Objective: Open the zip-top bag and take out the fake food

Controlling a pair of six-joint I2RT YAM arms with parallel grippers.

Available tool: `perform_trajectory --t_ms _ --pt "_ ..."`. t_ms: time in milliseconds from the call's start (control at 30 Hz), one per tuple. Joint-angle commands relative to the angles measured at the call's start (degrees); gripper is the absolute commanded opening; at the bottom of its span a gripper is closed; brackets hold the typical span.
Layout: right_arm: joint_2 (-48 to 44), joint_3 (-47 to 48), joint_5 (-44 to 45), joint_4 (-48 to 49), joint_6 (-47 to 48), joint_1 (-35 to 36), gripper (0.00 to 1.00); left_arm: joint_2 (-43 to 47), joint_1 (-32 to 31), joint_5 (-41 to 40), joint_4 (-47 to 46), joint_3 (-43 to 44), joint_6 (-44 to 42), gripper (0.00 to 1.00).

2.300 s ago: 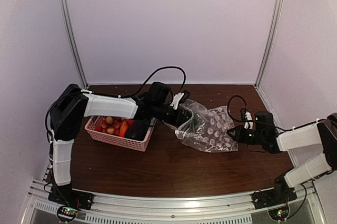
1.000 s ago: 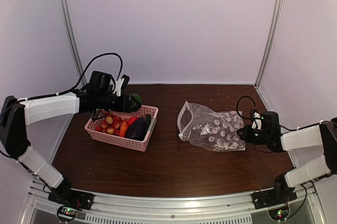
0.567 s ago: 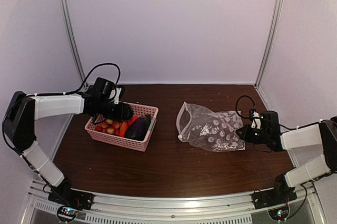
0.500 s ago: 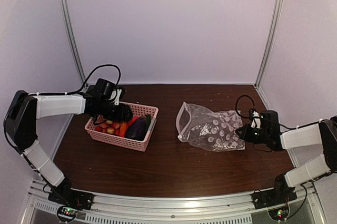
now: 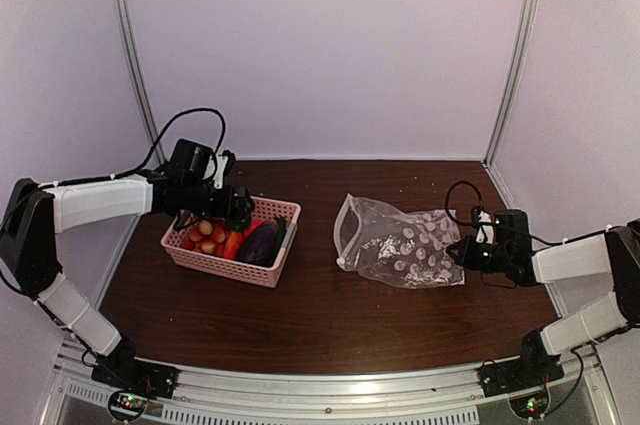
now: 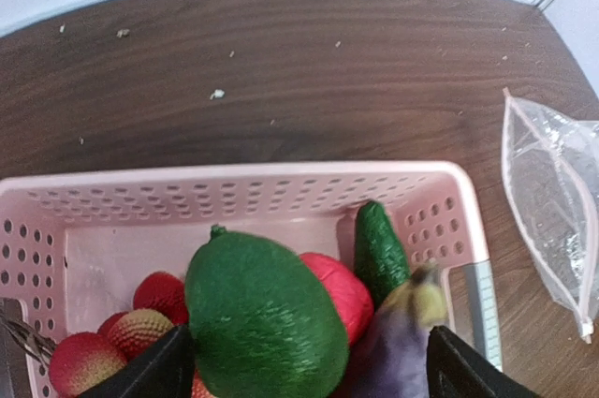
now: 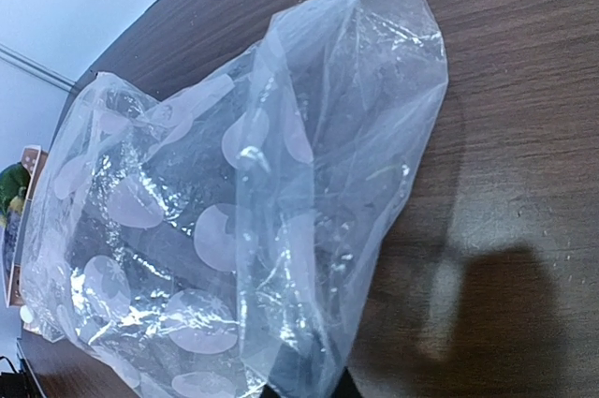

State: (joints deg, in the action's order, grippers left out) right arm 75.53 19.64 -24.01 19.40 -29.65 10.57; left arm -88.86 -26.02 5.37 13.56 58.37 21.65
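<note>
Top view, with both wrist views. The zip-top bag (image 5: 395, 245) lies flat on the table (image 5: 330, 320), at 3 o'clock from the pink perforated basket (image 5: 262, 275). Its mouth gapes toward 9 o'clock. No coloured item shows through the dotted film, so it is judged empty.

The fake food (image 5: 232, 241) is heaped in the basket. The left wrist view shows a green avocado-like fruit (image 6: 262, 318) on top, with an eggplant (image 6: 398, 346) and a cucumber (image 6: 379, 250) at its 3 o'clock.

The left gripper (image 5: 240, 213) hovers over the heap with its jaws spread wide. The green fruit sits between them, apparently released.

The right gripper (image 5: 466, 253) has its jaws closed and seems to pinch the bag's sealed end at 3 o'clock.

Opening and emptying look complete, and what remains is letting go of the bag. Nothing obstructs either arm. Only pale crumbs (image 6: 217, 94) dot the wood at 12 o'clock from the basket.
</note>
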Motion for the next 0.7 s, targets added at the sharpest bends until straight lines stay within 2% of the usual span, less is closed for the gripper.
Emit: perform_trajectory --t_ms 0,100,233,433,667 --pt "0.24 0.51 -1.2 -0.5 1.05 -0.28 0.12 2.63 -3.06 4.16 -5.16 3.99 -1.51 0.86" --pt "0.1 0.62 -1.37 -1.01 0.82 -0.28 0.2 1.05 -5.93 8.57 -9.68 5.48 -0.52 0.83" --pt "-0.25 0.82 -1.01 -1.6 0.35 -0.28 0.25 -5.2 -11.46 10.79 -10.81 11.19 -0.56 0.79" --pt "-0.88 0.84 -0.58 -2.36 -0.1 -0.28 0.28 -15.93 -18.34 12.07 -10.66 19.81 -0.46 0.73" --pt "-1.6 0.84 -0.7 -2.75 -0.23 -0.31 0.28 -26.0 -21.68 14.24 -10.83 26.77 0.88 0.66"
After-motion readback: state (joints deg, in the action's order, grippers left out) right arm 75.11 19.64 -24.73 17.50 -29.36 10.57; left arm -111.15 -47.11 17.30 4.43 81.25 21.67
